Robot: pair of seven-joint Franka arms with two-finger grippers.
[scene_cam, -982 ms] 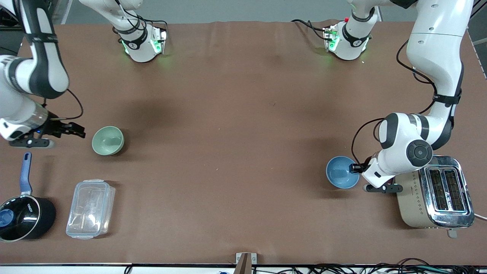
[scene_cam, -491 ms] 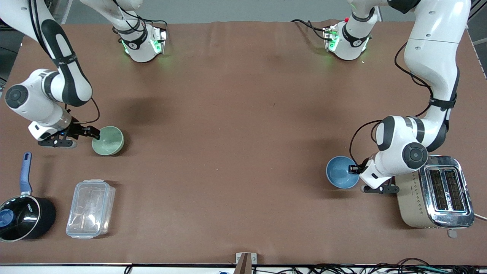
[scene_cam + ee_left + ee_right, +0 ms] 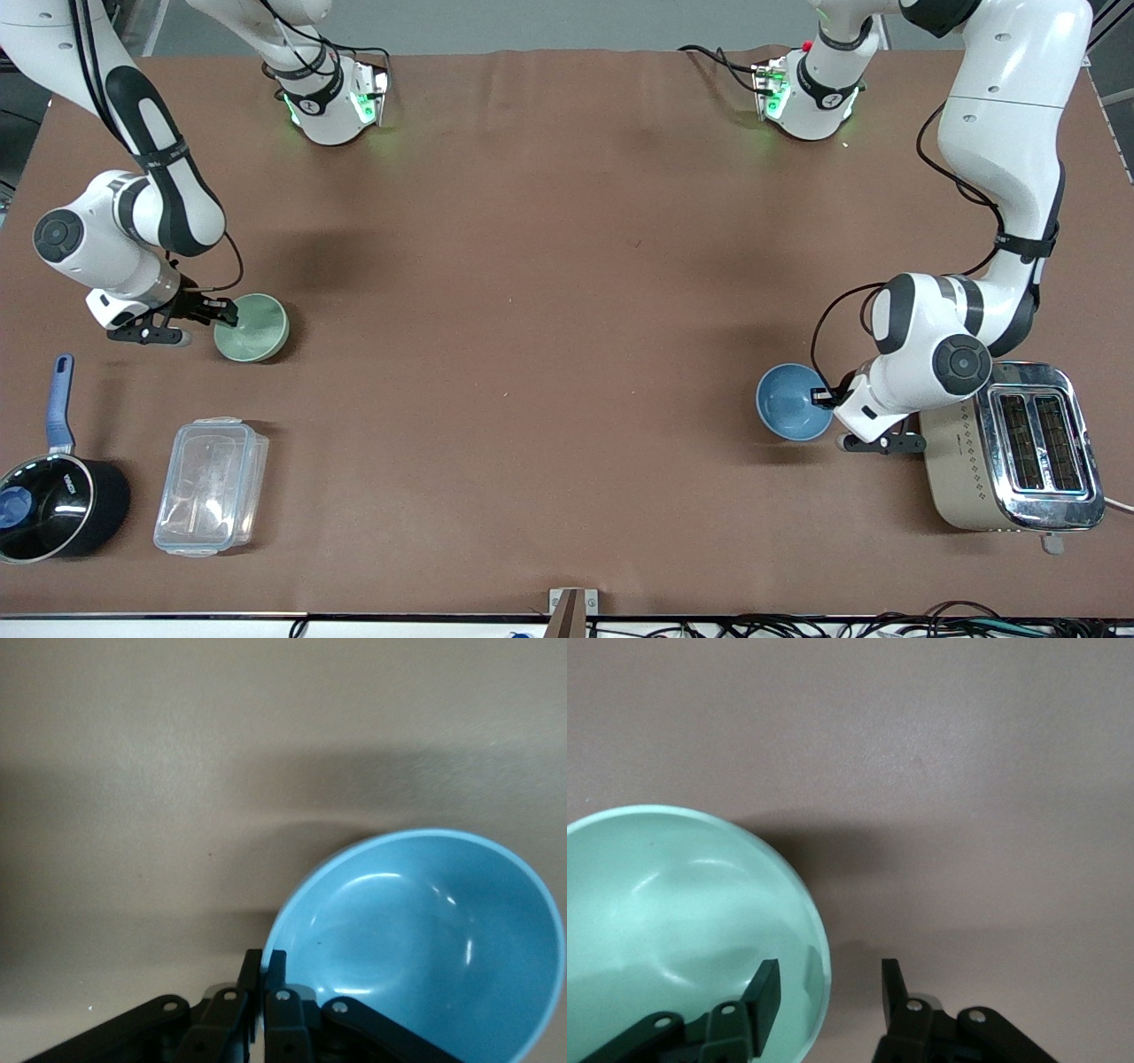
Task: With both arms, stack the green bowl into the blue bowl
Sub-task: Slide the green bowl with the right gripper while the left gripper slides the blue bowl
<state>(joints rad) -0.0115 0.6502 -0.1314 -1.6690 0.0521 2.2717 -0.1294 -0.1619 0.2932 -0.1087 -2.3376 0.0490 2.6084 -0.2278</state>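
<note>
The pale green bowl [image 3: 253,327] sits on the table toward the right arm's end. My right gripper [image 3: 223,311] is open at its rim; in the right wrist view one finger is inside the green bowl [image 3: 682,930] and the other outside, the rim between them, my right gripper [image 3: 829,992] not touching it. The blue bowl [image 3: 791,401] sits toward the left arm's end, beside the toaster. My left gripper [image 3: 826,396] is shut on its rim; in the left wrist view the fingers pinch the blue bowl's [image 3: 425,939] edge at my left gripper [image 3: 264,967].
A metal toaster [image 3: 1019,447] stands beside the blue bowl, under the left arm's wrist. A clear plastic container [image 3: 211,486] and a black saucepan with a blue handle [image 3: 51,496] lie nearer the front camera than the green bowl. Brown table mat [image 3: 549,310] stretches between the bowls.
My right arm swung in toward the green bowl and its open gripper now straddles the rim. My left gripper stays on the blue bowl, which shifted very slightly.
</note>
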